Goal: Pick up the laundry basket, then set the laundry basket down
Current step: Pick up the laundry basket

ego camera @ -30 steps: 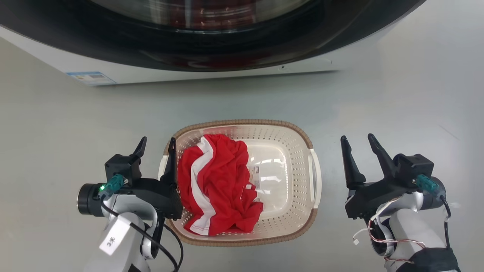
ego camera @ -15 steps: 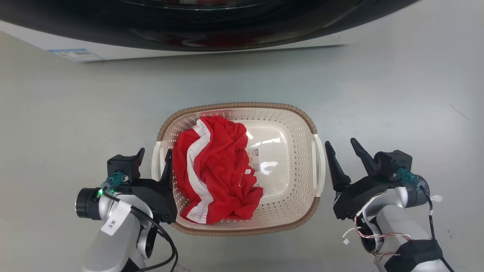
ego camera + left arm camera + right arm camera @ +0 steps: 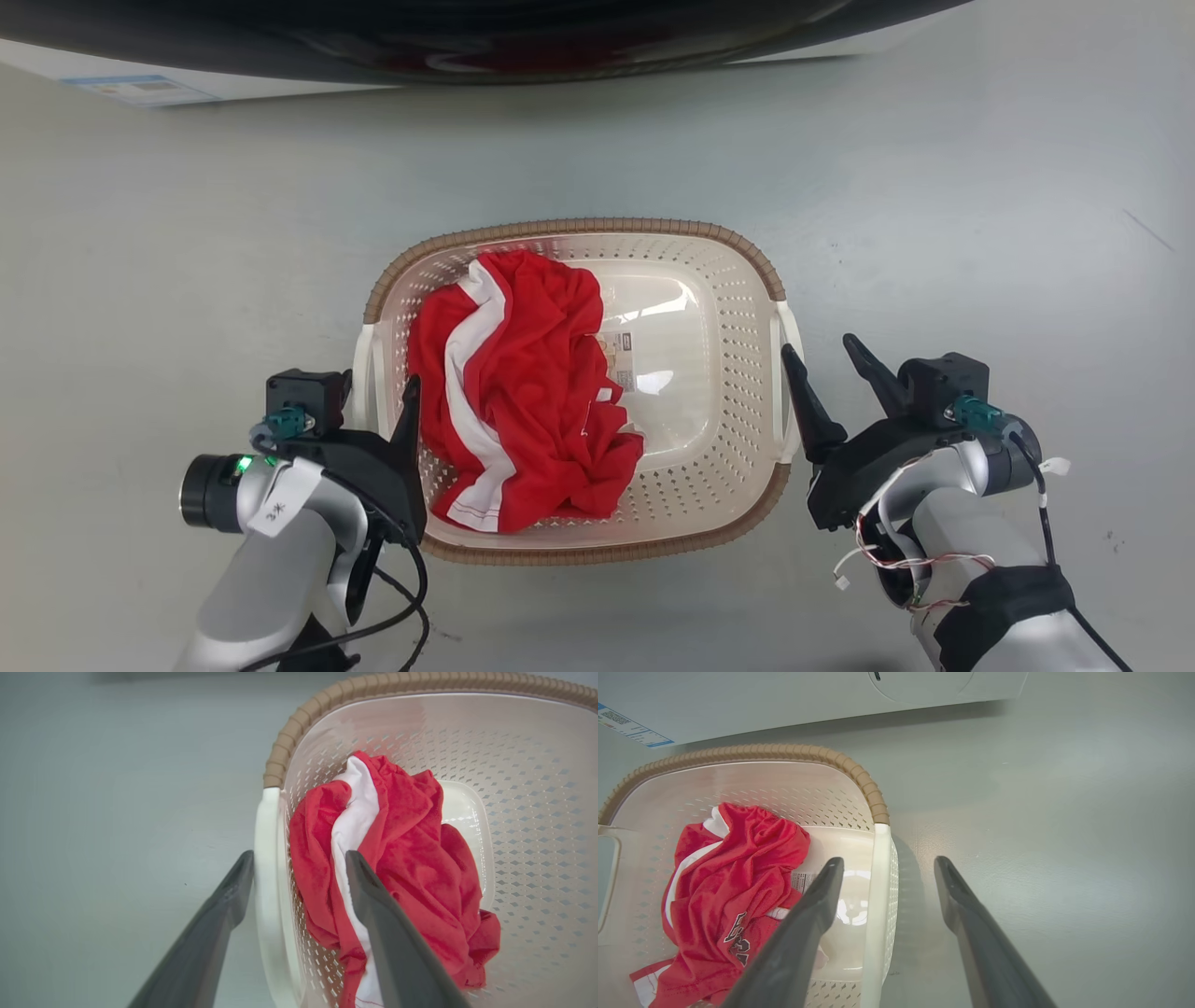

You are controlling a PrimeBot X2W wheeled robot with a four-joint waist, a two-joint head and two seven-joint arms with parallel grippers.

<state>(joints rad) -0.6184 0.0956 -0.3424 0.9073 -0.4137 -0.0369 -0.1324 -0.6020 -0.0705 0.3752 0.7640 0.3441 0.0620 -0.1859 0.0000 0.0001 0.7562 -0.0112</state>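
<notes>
We judge this to be the reach of the pick-up: the laundry basket (image 3: 579,225) sits on the floor (image 3: 187,233) in front of the washer (image 3: 467,37), with a crumpled red shirt (image 3: 513,392) in its left half, and neither arm has hold of it yet. Our left gripper (image 3: 378,387) has its jaws open across the white left handle (image 3: 266,882), the outer finger just beside the handle on the floor side and the inner one above the shirt. Our right gripper (image 3: 819,347) is open as well, its jaws straddling the right handle (image 3: 878,896), one finger inside the basket and the other over bare floor. From these views we cannot tell whether the fingers are down level with the handles or a little above them. The next move, as we read it, calls for settling both grippers to handle height if needed, closing them together on the two handles, then raising both arms evenly so the basket comes up level. On the left we should take care that the inner finger closes on plastic and does not trap the shirt against the wall, which could spoil the grip
</notes>
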